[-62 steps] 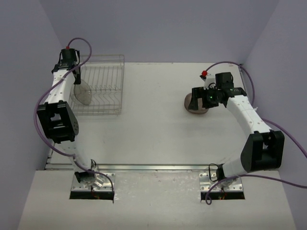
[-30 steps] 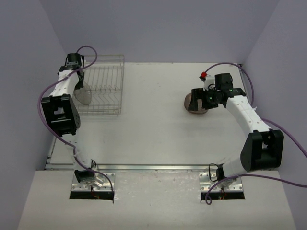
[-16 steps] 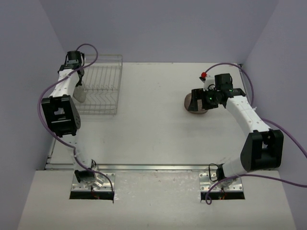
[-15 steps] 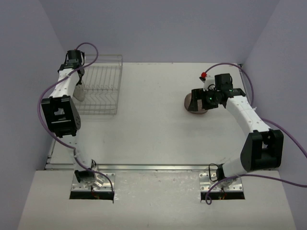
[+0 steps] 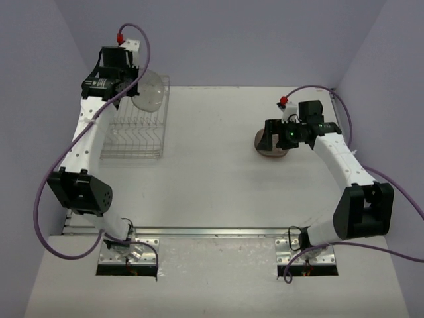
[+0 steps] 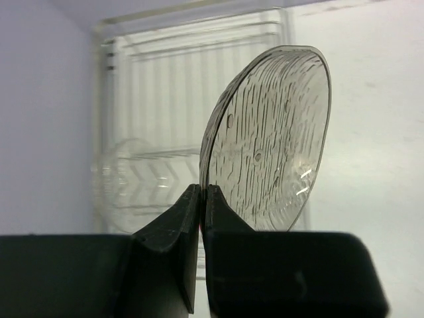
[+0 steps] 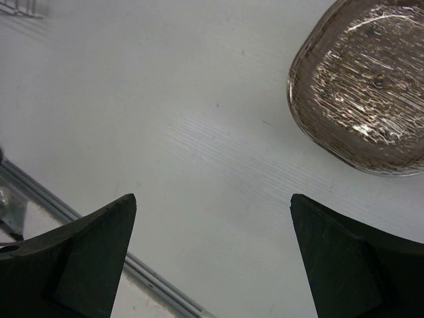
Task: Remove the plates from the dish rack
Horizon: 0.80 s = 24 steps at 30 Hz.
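My left gripper (image 6: 202,189) is shut on the lower rim of a smoky grey translucent plate (image 6: 271,139) and holds it on edge, raised above the silver wire dish rack (image 6: 152,99). In the top view this gripper (image 5: 129,83) and the plate (image 5: 149,91) are over the far end of the rack (image 5: 136,132). A faint round translucent shape (image 6: 126,179) shows in the rack, too blurred to tell what it is. My right gripper (image 7: 212,199) is open and empty, above the table beside a brownish plate stack (image 7: 364,86). The stack also shows in the top view (image 5: 271,154) under the right gripper (image 5: 268,140).
A metal rail (image 5: 212,232) runs along the table's near edge between the arm bases and also shows in the right wrist view (image 7: 99,232). Purple walls close in the left, back and right sides. Purple cables loop beside both arms.
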Motion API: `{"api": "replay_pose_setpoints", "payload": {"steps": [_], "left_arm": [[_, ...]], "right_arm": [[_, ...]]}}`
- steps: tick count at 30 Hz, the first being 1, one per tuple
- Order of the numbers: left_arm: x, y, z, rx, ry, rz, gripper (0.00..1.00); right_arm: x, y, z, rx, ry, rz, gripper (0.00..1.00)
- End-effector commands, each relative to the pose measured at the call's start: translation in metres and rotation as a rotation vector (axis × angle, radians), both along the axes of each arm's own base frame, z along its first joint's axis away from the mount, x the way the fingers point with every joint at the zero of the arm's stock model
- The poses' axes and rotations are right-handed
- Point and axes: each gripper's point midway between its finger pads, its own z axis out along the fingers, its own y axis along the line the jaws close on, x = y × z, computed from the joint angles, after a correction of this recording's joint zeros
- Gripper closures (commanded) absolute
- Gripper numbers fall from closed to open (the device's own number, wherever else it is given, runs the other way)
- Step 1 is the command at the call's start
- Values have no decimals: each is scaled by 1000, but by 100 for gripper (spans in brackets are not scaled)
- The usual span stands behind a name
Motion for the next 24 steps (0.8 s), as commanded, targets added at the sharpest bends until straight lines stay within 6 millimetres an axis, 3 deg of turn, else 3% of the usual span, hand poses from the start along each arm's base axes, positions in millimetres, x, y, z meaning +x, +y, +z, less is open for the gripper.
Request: {"api": "replay_pose_setpoints", "payload": {"steps": [1,6,9,13,18,24], "left_arm": [[-49,-102,23,-496,-33,-315,100],[-80,-166,26,-654,-37,-457,100],[-84,-184,20,-671,-19,-491,100],[-84,-193,13,-707,15,-500,100],[-87,-199,7,-711,29,-507,100],[-90,-199,6,-704,26,-508,100]], "right_arm": [[18,31,74,224,-182,19,1],[23,65,119,425,-190,6,4],[25,92,134,463,-205,12,9],[36,128,148,477,-214,22,15],[43,163,133,482,-133,40,24],[53,178,124,501,-81,45,46]]}}
